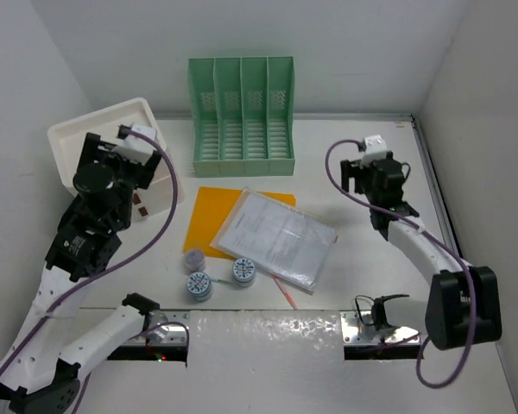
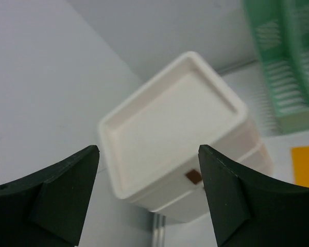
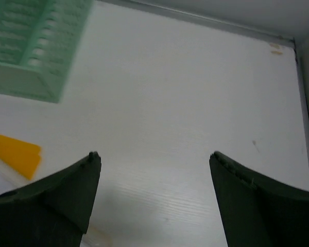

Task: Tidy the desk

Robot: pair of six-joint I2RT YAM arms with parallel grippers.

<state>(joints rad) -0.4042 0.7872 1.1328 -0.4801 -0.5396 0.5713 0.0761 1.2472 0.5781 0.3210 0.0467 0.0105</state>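
We judge the counter (image 1: 363,164) rigid and fixed, nothing to grip; what we can handle are the loose things on it. The sleeved papers (image 1: 276,235), lying mid-counter over an orange folder (image 1: 209,216), look light, floppy and slick, best pinched at a corner. Our left claw (image 2: 148,152) gapes wide and empty, pointed at the white drawer box (image 2: 170,139) at the far left. Our right claw (image 3: 153,157), equally wide and empty, hovers over bare counter right of the papers.

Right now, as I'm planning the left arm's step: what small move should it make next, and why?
Probably ease the left gripper forward toward the white drawer box: its jaws stand open and empty, with the box framed between them but not yet touched.
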